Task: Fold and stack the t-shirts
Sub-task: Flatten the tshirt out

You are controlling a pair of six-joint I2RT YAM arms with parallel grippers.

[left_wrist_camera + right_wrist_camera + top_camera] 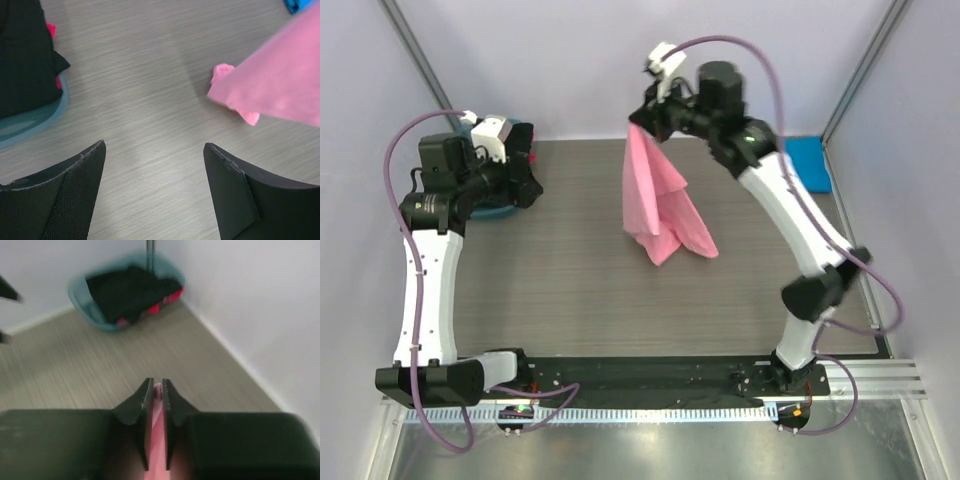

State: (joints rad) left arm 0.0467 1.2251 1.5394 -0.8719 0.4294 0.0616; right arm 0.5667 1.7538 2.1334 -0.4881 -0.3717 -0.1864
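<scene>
A: Whereabouts of the pink t-shirt [660,205]?
B: Hanging from the right gripper [640,124], caught at its top edge, held up over the far middle of the table [570,290]; lower end bunched at the tabletop
A: Grip on it?
B: Pressed together on a thin fold of pink cloth, showing between the fingers [142,401] in the right wrist view
A: And the left gripper [155,145]?
B: Spread wide, holding nothing, hovering above bare wood just beside the teal tub [80,297] of dark cloth [130,287]; well apart from the pink shirt, off to its left
A: The bright blue t-shirt [807,163]?
B: Lying at the far right edge of the table, beyond the right arm [790,210], touched by neither gripper
</scene>
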